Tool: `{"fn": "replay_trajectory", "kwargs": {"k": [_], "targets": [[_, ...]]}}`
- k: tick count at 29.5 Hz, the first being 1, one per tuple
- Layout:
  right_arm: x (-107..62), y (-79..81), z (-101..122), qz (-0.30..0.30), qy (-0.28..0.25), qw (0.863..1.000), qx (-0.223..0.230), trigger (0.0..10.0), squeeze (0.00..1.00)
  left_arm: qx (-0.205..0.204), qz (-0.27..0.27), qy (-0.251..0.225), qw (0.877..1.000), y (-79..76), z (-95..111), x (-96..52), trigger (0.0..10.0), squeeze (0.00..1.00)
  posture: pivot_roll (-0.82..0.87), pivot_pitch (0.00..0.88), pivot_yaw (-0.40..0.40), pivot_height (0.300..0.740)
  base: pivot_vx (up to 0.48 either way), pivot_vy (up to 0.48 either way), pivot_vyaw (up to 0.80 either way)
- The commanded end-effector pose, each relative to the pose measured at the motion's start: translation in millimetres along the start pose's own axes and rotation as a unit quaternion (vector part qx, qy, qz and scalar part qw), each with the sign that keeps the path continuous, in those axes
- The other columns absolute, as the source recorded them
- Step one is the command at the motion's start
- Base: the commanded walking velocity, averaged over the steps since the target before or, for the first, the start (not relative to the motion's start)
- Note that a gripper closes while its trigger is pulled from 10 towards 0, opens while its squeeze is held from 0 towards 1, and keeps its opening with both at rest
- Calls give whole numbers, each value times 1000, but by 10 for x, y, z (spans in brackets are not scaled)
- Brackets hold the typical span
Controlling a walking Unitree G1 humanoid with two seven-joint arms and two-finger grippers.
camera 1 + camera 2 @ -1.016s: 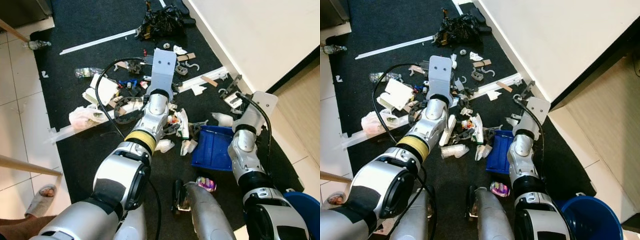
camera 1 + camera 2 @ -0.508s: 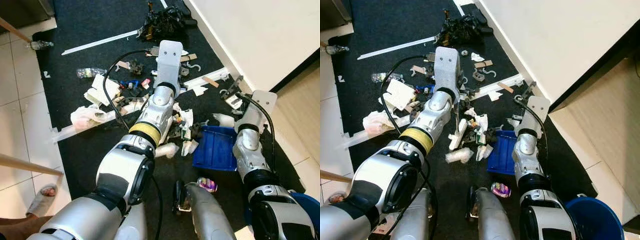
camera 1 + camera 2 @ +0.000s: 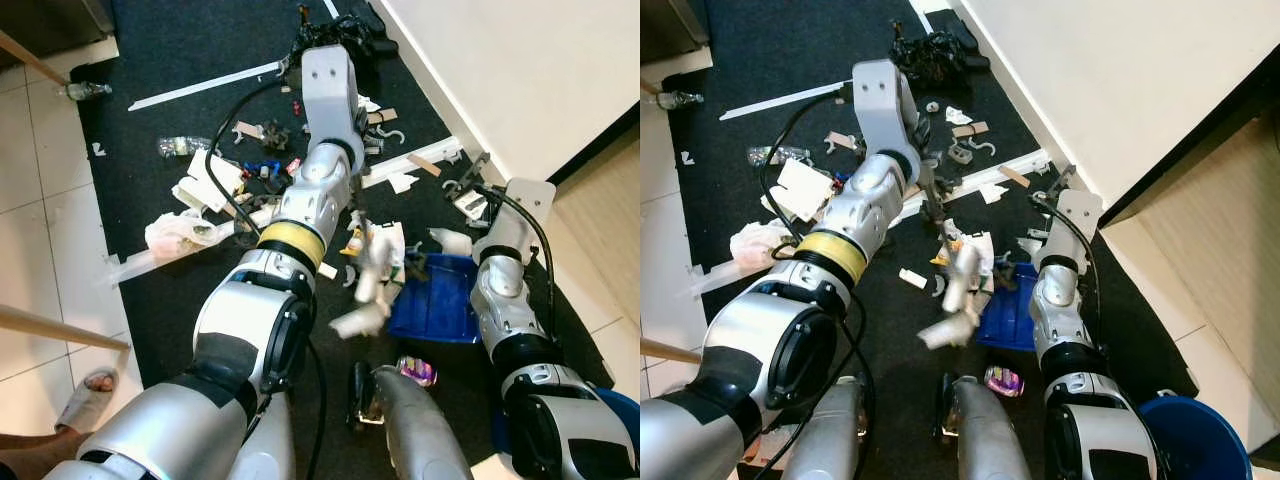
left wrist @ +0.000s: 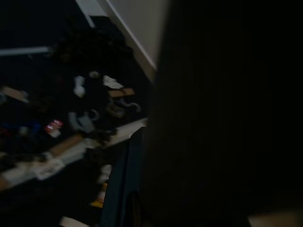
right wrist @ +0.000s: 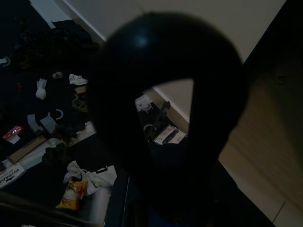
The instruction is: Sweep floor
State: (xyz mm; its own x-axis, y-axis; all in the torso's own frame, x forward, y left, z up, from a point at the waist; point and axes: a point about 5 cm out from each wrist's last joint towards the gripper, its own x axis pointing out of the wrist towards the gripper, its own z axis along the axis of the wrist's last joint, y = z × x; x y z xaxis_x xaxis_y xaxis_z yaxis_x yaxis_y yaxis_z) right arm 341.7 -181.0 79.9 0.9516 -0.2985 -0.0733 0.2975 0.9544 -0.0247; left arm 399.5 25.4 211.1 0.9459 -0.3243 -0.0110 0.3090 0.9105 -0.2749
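Note:
Scattered litter (image 3: 375,250) of paper, wrappers and plastic lies on a black carpet (image 3: 180,40). My left arm (image 3: 318,170) reaches out over it, and a thin dark brush shaft (image 3: 931,198) runs from its wrist down into the pile. A broad dark handle (image 4: 213,118) looms close in the left wrist view. White scraps (image 3: 360,318) are blurred in motion beside the blue dustpan (image 3: 432,300). My right arm (image 3: 500,290) holds that dustpan on the floor. Its black looped handle (image 5: 170,90) shows in the right wrist view.
A white wall (image 3: 520,60) runs along the right. A black bag (image 3: 335,35) lies far ahead, a white strip (image 3: 200,85) to its left. A blue bin (image 3: 1195,440) stands at near right. Wooden poles (image 3: 60,325) and a person's sandalled foot (image 3: 85,395) are left.
My left arm has swung forward and to the right, dragging the litter toward the dustpan. White scraps have slid nearer to me and now blur. The right arm has barely moved.

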Motion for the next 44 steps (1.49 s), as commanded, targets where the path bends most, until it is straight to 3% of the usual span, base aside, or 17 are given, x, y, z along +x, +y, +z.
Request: {"fn": "replay_trajectory", "kwargs": {"k": [1,3,5,6,10,11,13,14,17,18,21,27,30,32,34,39,44], "targets": [[-162,147,-353,39,91,995,25,10000,0,44,-113,-4,993,-730,48,4,10000,0,90,230,13,740,0,0,0],[-160,150,-351,40,91,995,25,10000,0,66,-106,-3,992,-646,50,7,10000,0,94,224,12,740,0,0,0],[-150,158,-341,43,90,995,25,10000,0,149,-96,-3,984,-260,120,-28,10000,0,95,222,10,740,0,0,0],[-150,158,-341,43,90,995,25,10000,0,149,-96,-3,984,-260,120,-28,10000,0,95,222,10,740,0,0,0],[-144,166,-340,47,92,994,24,10000,0,239,-82,0,968,180,190,-201,10000,0,102,215,-1,740,0,0,0],[-144,166,-340,47,92,994,24,10000,0,239,-82,0,968,180,190,-201,10000,0,102,215,-1,740,0,0,0],[-140,169,-336,49,92,994,24,10000,0,270,-66,6,961,405,228,-296,10000,0,105,208,-10,740,0,0,0],[-140,169,-336,49,92,994,24,10000,0,270,-66,6,961,405,228,-296,10000,0,105,208,-10,740,0,0,0],[-123,181,-314,57,89,994,24,10000,0,318,-10,-19,948,777,391,-417,10000,0,116,204,-25,740,0,0,0],[-123,181,-314,57,89,994,24,10000,0,318,-10,-19,948,777,391,-417,10000,0,116,204,-25,740,0,0,0],[-117,207,-295,70,84,994,22,10000,0,349,41,-44,935,1033,455,-473,10000,0,118,198,-32,740,0,0,0],[-119,260,-249,89,64,994,18,10000,0,379,89,-78,918,1195,406,-516,10000,0,109,196,-33,740,0,0,0],[-125,280,-235,95,57,994,22,10000,0,370,105,-79,920,1249,358,-522,10000,0,104,202,-31,740,0,0,0],[-158,322,-265,104,63,992,41,10000,0,328,133,-57,933,1385,226,-535,10000,0,91,225,-23,740,0,0,0],[-198,334,-336,99,83,990,56,10000,0,312,148,-41,938,1454,167,-552,10000,0,84,238,-18,740,0,0,0],[-279,368,-469,74,130,980,128,10000,0,308,145,-46,939,1457,118,-560,10000,0,79,240,-16,740,0,0,0],[-349,406,-542,75,144,977,138,10000,0,302,148,-51,940,1445,72,-551,10000,0,82,245,-21,740,0,0,0]]}}
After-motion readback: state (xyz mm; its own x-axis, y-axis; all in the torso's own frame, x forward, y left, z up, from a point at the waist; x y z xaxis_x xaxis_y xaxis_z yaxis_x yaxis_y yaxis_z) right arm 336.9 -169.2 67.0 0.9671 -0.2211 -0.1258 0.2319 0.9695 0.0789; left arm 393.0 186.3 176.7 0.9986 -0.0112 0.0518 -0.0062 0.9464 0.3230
